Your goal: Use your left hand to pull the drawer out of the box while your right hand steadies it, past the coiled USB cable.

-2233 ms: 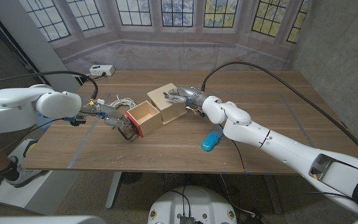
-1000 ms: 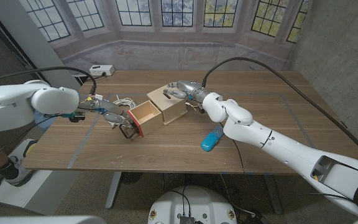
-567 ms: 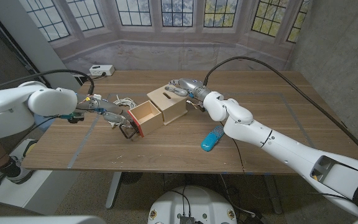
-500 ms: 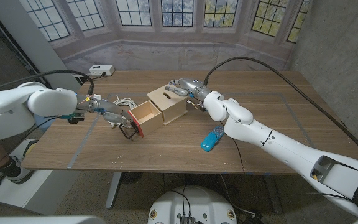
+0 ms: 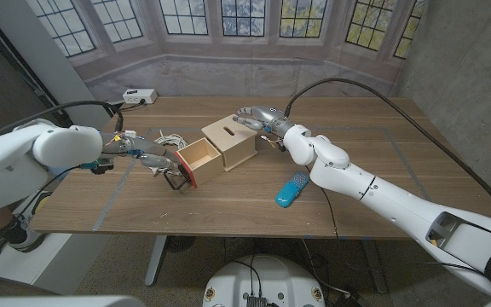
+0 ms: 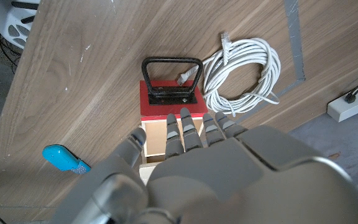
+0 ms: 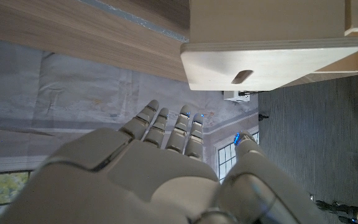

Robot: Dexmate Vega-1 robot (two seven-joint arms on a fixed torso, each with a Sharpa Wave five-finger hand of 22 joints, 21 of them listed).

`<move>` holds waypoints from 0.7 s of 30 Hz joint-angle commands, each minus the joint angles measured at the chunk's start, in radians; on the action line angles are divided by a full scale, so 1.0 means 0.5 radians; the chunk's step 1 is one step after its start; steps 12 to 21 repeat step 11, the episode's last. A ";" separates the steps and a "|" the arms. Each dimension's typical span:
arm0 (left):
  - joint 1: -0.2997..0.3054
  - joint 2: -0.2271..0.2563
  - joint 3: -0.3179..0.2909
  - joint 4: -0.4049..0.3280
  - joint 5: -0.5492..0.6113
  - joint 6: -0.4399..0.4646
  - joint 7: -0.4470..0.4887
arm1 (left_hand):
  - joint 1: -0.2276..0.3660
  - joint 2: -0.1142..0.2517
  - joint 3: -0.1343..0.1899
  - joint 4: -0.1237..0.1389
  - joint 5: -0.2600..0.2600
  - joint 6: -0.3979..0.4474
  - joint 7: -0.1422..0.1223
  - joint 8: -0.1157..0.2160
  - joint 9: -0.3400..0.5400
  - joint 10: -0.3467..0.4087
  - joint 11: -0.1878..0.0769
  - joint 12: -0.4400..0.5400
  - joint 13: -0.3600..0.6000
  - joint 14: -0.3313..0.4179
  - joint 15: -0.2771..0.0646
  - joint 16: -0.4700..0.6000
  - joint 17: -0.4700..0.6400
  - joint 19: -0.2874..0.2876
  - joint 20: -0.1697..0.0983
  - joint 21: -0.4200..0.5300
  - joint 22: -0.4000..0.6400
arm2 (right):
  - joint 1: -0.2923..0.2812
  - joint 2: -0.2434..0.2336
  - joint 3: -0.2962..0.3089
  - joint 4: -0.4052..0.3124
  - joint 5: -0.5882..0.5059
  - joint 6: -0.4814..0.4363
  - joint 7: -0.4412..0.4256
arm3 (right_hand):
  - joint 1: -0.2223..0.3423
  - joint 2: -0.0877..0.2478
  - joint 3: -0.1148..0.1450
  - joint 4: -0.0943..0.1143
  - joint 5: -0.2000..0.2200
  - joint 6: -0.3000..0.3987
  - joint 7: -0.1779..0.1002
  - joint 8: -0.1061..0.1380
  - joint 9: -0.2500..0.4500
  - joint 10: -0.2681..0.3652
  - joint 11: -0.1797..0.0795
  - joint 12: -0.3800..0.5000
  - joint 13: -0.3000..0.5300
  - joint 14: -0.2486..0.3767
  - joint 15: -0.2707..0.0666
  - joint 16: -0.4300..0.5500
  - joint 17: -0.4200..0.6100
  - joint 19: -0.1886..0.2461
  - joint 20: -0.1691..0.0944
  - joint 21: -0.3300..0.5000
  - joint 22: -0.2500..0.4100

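the drawer stands well out of the wooden box near the middle of the counter, its red front and black loop handle facing the near-left. the left hand hovers just beside that front with fingers extended, gripping nothing. the right hand is raised off the far right of the box, fingers spread, touching nothing that the frames show.

with no hand on the box, a further tug on the drawer would probably drag the whole box along the counter rather than free the drawer. the coiled white cable lies just on the far side of the drawer front, so a pull that swings far-left could catch its loops or sweep them along. a blue object lies near and to the right, well apart from the work.

the left wrist view gives what the head view cannot: the handle seen square-on as an unheld loop, the cable lying just beside the red front, and the left hand's fingers just outside that front. the right wrist view shows the slot in the box's top panel and open air between the box and the right hand. the head view alone sets both arms and the box in one frame.
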 commanded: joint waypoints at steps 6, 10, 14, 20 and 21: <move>0.001 -0.148 0.016 -0.052 0.090 0.100 0.069 | -0.024 0.003 -0.002 0.005 -0.004 0.007 -0.003 0.012 0.002 0.003 0.005 0.013 0.007 0.006 0.005 0.012 0.008 0.013 0.010 0.004 0.006 | 0.054 0.019 0.027 0.105 0.072 -0.012 -0.041 | -0.007 -0.006 0.012 -0.003 -0.004 0.012 0.009 0.008 0.005 -0.001 0.009 0.002 0.005 0.028 0.007 0.011 0.004 0.024 0.004 0.010 -0.002; -0.001 -0.164 0.030 -0.064 0.094 0.134 0.107 | -0.026 0.002 -0.003 0.006 -0.005 0.007 -0.005 0.011 0.002 0.002 0.005 0.014 0.007 0.007 0.003 0.012 0.008 0.013 0.011 0.004 0.006 | 0.070 0.031 0.034 0.147 0.098 0.005 -0.069 | -0.009 -0.006 0.013 -0.004 -0.004 0.013 0.010 0.008 0.005 -0.003 0.011 0.001 0.005 0.036 0.008 0.013 0.004 0.036 0.005 0.013 -0.002; -0.003 -0.170 0.035 -0.067 0.093 0.144 0.119 | -0.027 0.002 -0.003 0.006 -0.005 0.006 -0.002 0.011 0.002 -0.001 0.009 0.013 0.007 0.008 0.003 0.012 0.008 0.014 0.011 0.004 0.006 | 0.068 0.039 0.039 0.163 0.109 0.016 -0.092 | -0.009 -0.005 0.014 -0.003 -0.004 0.013 0.009 0.008 0.005 -0.003 0.014 0.001 0.005 0.037 0.006 0.014 0.004 0.040 0.005 0.014 -0.002; -0.003 -0.170 0.035 -0.067 0.093 0.144 0.119 | -0.027 0.002 -0.003 0.006 -0.005 0.006 -0.002 0.011 0.002 -0.001 0.009 0.013 0.007 0.008 0.003 0.012 0.008 0.014 0.011 0.004 0.006 | 0.068 0.039 0.039 0.163 0.109 0.016 -0.092 | -0.009 -0.005 0.014 -0.003 -0.004 0.013 0.009 0.008 0.005 -0.003 0.014 0.001 0.005 0.037 0.006 0.014 0.004 0.040 0.005 0.014 -0.002; -0.003 -0.170 0.035 -0.067 0.093 0.144 0.119 | -0.027 0.002 -0.003 0.006 -0.005 0.006 -0.002 0.011 0.002 -0.001 0.009 0.013 0.007 0.008 0.003 0.012 0.008 0.014 0.011 0.004 0.006 | 0.068 0.039 0.039 0.163 0.109 0.016 -0.092 | -0.009 -0.005 0.014 -0.003 -0.004 0.013 0.009 0.008 0.005 -0.003 0.014 0.001 0.005 0.037 0.006 0.014 0.004 0.040 0.005 0.014 -0.002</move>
